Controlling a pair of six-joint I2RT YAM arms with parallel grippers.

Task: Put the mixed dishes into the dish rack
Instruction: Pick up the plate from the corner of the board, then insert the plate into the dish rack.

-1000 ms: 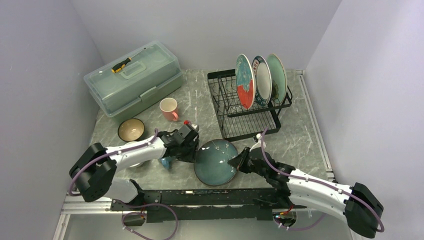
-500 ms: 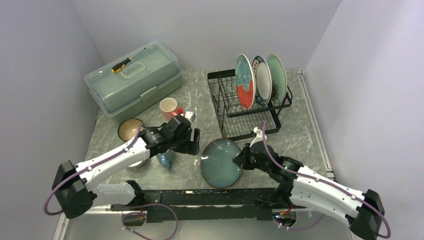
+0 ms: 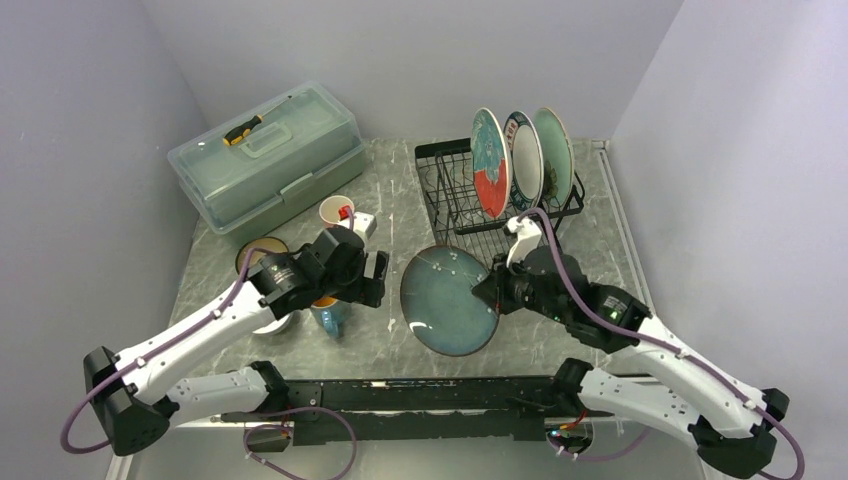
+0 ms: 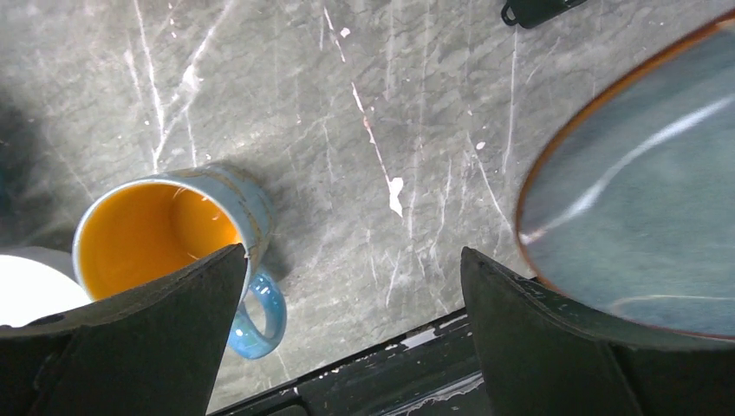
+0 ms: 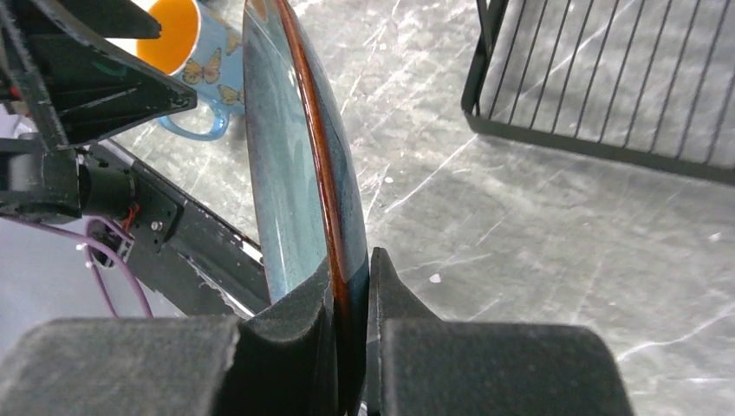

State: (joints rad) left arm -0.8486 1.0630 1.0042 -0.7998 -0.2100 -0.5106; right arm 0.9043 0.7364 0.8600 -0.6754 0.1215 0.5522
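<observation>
My right gripper (image 5: 351, 260) is shut on the rim of the teal plate (image 5: 295, 156), holding it tilted on edge above the table, just in front of the dish rack (image 3: 470, 250). Three plates stand upright in the rack: teal-and-red (image 3: 489, 160), white dark-rimmed (image 3: 524, 160) and pale green (image 3: 555, 155). My left gripper (image 4: 353, 256) is open and holds nothing, hovering left of the teal plate (image 4: 641, 199) and over the blue mug (image 4: 165, 243) with its orange inside. Behind that arm stands the pink mug (image 3: 335, 210). The tan bowl (image 3: 255, 258) and the white bowl (image 4: 26, 290) lie at the left.
A translucent green lidded box (image 3: 265, 165) sits at the back left with a yellow-and-black screwdriver (image 3: 243, 130) on its lid. The black base rail (image 3: 400, 395) runs along the near table edge. Walls close in on both sides.
My right gripper has lifted the teal plate off the table, tipped it up and carried it toward the rack. My left gripper has opened wide, come off the plate and drawn back left.
</observation>
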